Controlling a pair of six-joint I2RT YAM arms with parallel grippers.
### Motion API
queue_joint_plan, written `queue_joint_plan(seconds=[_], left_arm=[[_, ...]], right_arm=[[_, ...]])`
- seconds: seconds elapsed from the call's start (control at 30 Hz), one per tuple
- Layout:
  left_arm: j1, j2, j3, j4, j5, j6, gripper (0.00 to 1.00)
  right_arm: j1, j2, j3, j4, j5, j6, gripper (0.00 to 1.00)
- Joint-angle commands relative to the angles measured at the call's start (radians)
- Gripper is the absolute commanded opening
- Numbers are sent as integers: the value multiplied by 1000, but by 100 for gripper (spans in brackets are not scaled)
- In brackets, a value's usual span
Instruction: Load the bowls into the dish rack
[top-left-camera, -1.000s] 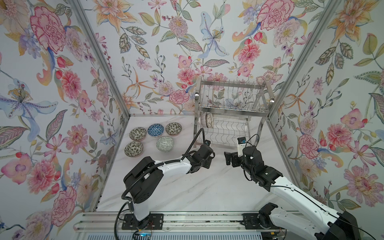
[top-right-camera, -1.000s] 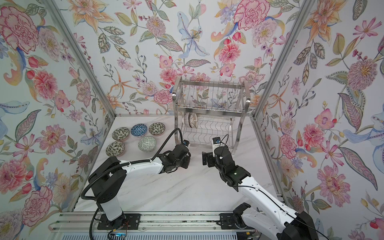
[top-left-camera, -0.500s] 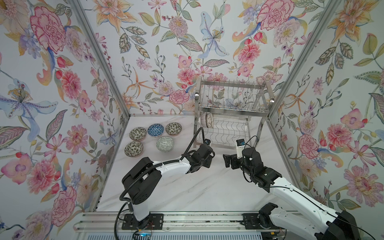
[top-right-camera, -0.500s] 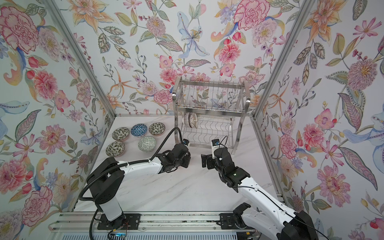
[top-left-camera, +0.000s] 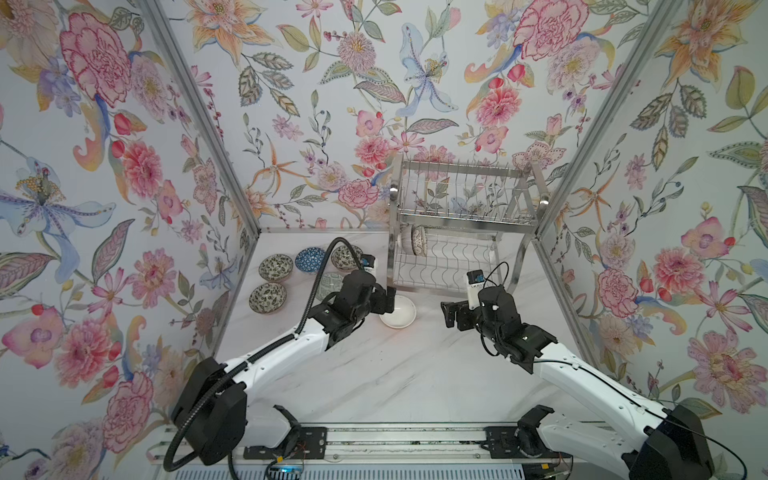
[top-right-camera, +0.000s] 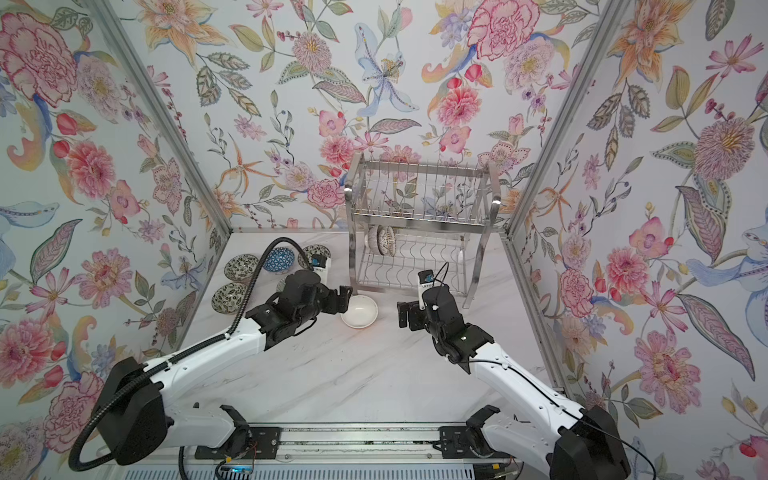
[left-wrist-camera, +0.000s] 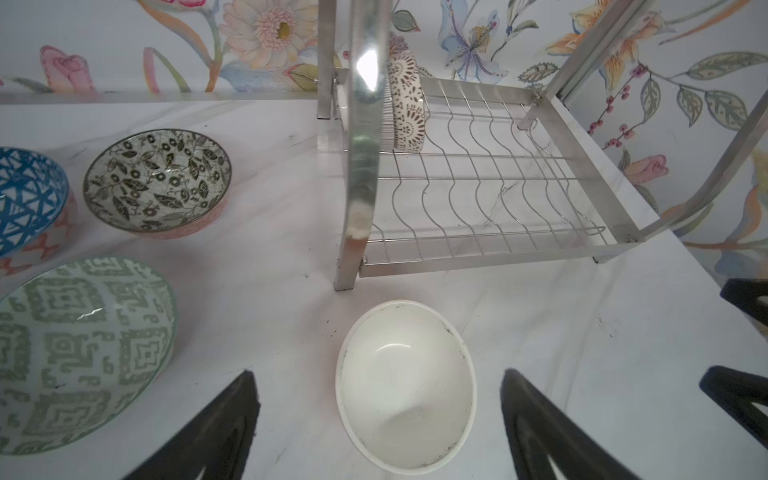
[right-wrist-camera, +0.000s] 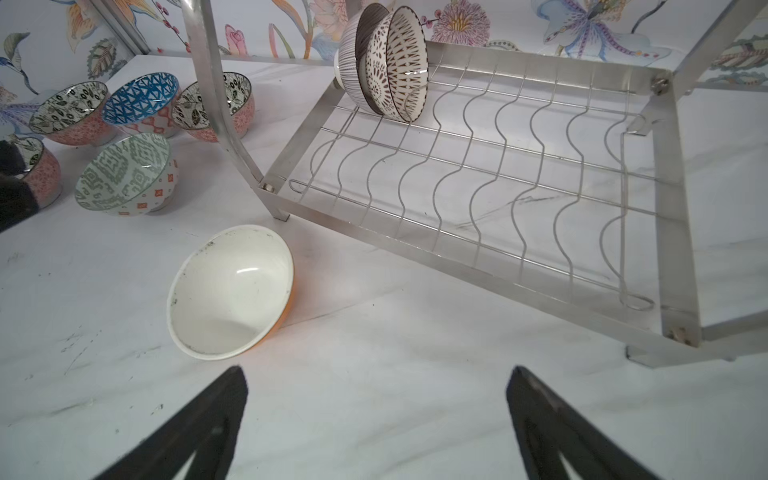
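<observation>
A bowl (top-left-camera: 399, 312) (top-right-camera: 360, 312), white inside and orange outside, sits mouth up on the marble table in front of the dish rack (top-left-camera: 462, 226) (top-right-camera: 419, 220). My left gripper (top-left-camera: 389, 298) (left-wrist-camera: 380, 374) is open. Its fingers (left-wrist-camera: 232, 415) flank the near half of this bowl (left-wrist-camera: 405, 386) without touching it. My right gripper (top-left-camera: 447, 316) (right-wrist-camera: 376, 370) is open and empty, to the right of the bowl (right-wrist-camera: 230, 291). Two patterned bowls (top-left-camera: 415, 240) (right-wrist-camera: 390, 62) stand on edge at the left end of the rack's lower tier (right-wrist-camera: 498, 166).
Several patterned bowls stand at the table's far left: black-and-white ones (top-left-camera: 275, 267) (top-left-camera: 267, 297), a blue one (top-left-camera: 310, 259) and a green one (left-wrist-camera: 79, 353). The rack's curved leg (left-wrist-camera: 361, 145) rises just beyond the white bowl. Floral walls close in on three sides.
My left gripper has gone from shut to wide open, and the orange-sided bowl now rests free on the table. The right gripper has edged slightly toward the middle.
</observation>
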Motion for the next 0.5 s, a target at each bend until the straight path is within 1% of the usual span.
queue_joint_plan(seconds=[0.0,0.13,0.2,0.23,0.3,0.37,0.47], left_arm=[[60,-66,-102,28,113,-56,99],[120,-140,-219,77,191,-140,99],[152,-158,-284,137,279,-193,99],[166,-163,-306,151,303,-213,99],[187,-175,-351,180,339,-243,99],[205,-188,-385,204,368,-255,99],[233,-207,-451,296,418,-303,99]], right_arm=[[16,72,85,-57,-24,20,99],[31,185,193,-137,-34,37,99],[36,245,254,-176,-51,66,99],[37,277,281,-191,-55,78,99],[80,339,343,-217,-68,107,99],[117,393,395,-229,-57,120,99],[162,481,471,-234,-43,140,99]])
